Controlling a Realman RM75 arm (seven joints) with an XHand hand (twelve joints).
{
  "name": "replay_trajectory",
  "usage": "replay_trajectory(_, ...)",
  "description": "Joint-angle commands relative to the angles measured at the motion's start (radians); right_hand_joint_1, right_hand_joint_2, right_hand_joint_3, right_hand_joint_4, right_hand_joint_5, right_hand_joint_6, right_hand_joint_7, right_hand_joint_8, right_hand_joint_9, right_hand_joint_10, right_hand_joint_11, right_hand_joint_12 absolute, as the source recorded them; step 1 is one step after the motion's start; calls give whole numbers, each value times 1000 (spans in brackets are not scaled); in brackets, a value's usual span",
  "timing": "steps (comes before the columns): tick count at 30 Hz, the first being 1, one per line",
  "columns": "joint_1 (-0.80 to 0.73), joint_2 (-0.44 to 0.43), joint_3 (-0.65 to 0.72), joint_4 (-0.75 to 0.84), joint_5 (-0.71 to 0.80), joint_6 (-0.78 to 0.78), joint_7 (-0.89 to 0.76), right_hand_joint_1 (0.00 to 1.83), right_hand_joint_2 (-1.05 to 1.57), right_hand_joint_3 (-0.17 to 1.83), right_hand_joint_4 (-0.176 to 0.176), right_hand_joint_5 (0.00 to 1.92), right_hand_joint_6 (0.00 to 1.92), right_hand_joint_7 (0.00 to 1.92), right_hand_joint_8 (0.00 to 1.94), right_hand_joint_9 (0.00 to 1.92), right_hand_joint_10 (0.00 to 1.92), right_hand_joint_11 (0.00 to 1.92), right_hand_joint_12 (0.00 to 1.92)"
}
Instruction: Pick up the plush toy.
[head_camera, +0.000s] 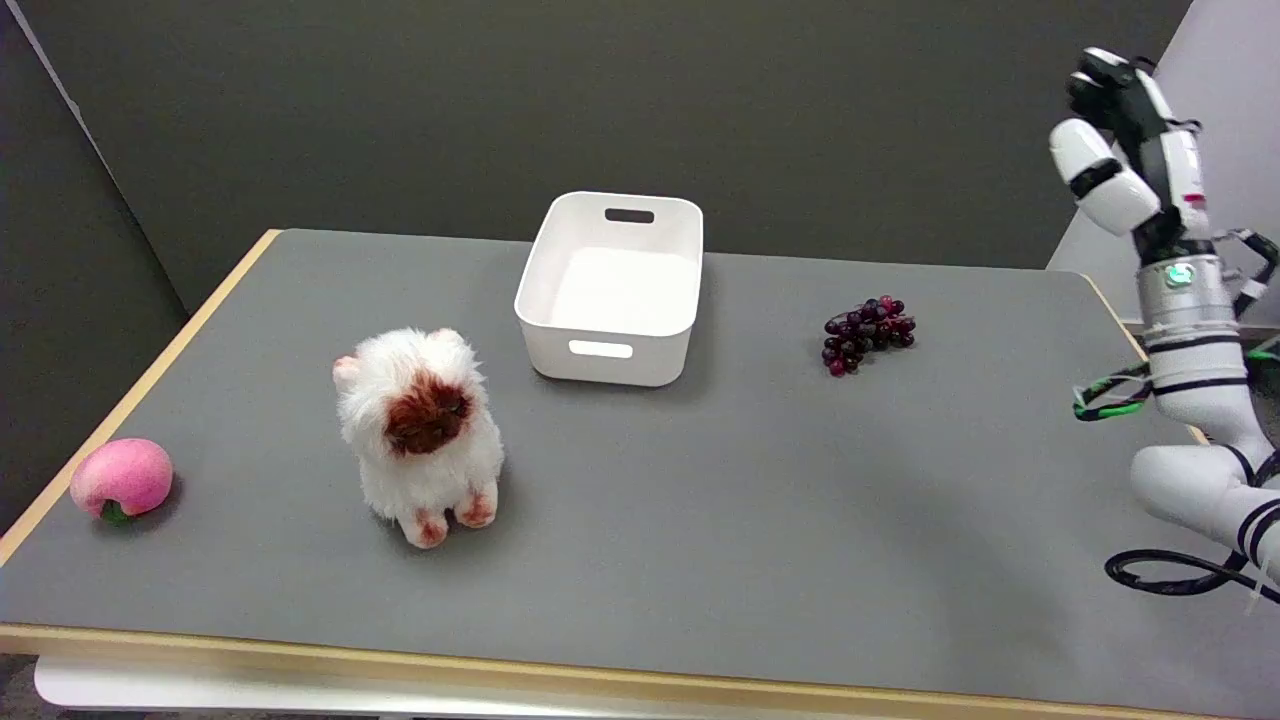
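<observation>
Sitting upright on a grey table (700, 520), a white plush toy (421, 436) with a dark brown face is facing the camera at about eight o'clock from the table's middle. Its two pink-soled feet are resting on the surface, and nothing is touching it. A pink peach (121, 479) is lying at nine o'clock, near the table's pale wooden edge, well apart from the toy. A white bin (610, 288) with handle slots is standing toward twelve o'clock, just behind the toy and to its right. A bunch of dark purple grapes (867, 334) is lying at two o'clock. The right hand (1125, 140) is hanging high in the air at three o'clock, past the table's edge, well apart from the toy; it is holding nothing, and its fingers are looking partly curled, though how far apart they are I cannot tell. Dark grey walls are closing in the room behind and to the left.
</observation>
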Motion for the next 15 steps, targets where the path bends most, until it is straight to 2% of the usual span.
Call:
replay_trajectory(1,-28,7,-186,568,-147,-222,-24,436,692,865,71,239,456,365,369,260,735,23,1142)
replay_trajectory(3,-6,-13,-233,627,-147,-258,-80,444,686,869,76,242,461,368,371,264,736,26,1142)
replay_trajectory(6,27,-59,-310,733,-171,-329,-188,409,636,983,83,233,501,354,433,272,730,56,1090)
replay_trajectory(9,61,-118,-359,806,-207,-400,-250,421,630,981,85,233,503,354,435,275,731,56,1090)
replay_trajectory(15,142,-249,-464,857,-265,-583,-343,446,629,983,86,231,502,352,434,274,727,56,1089)
